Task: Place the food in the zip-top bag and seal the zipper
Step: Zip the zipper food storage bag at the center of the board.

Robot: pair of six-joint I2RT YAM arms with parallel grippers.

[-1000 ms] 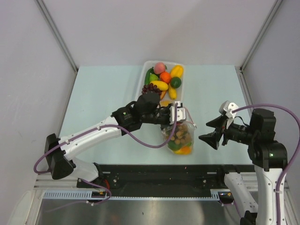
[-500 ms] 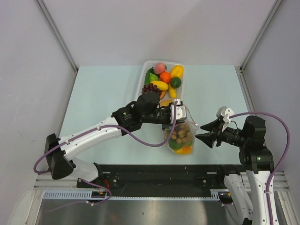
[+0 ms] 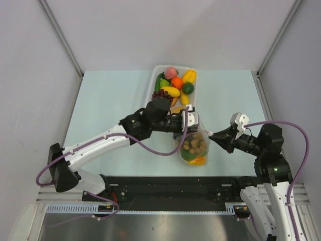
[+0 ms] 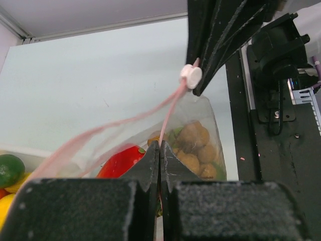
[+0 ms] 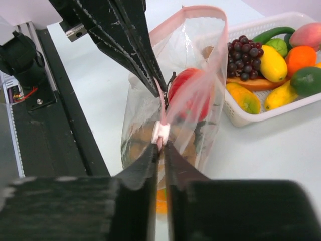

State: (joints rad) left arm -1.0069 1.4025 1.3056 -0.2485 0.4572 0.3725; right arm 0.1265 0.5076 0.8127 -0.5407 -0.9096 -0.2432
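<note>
Left gripper [image 4: 159, 153] reaches from the near-left corner toward the middle of the bench [image 3: 110, 100]. Its 2 fingers are pressed together on the zipper [image 5: 200, 8], pinching the pink strip at the mouth of the zip-top bag [image 3: 194, 148].

Just behind it, at the middle of the far edge, sits a white tray [image 3: 153, 83]. It holds dark grapes [image 5: 243, 50], a yellow mango [image 5: 273, 63], an orange piece [image 3: 176, 83], a pink-red piece [image 3: 171, 73] and several green pieces.

The bag stands upright close to the near edge, a little right of centre, with its mouth held up between the 2 grippers. Food fills its lower part:
- a brown bunch [image 4: 193, 138]
- a red piece [image 4: 120, 160]
- a green piece [image 3: 185, 155]
- an orange piece at the bottom [image 3: 198, 160]

In the left wrist view, 2 pink bands run from a small white slider [image 4: 191, 76]. 1 leads down into the left fingers and the other sweeps away toward the tray, so that stretch of the mouth gapes.

The right gripper [image 5: 161, 149] comes in from the near-right corner. Its fingers are closed on the strip, touching the slider at the right end of the mouth. In both wrist views the 2 grippers' fingertips are near each other along the strip, with the slider between them.
</note>
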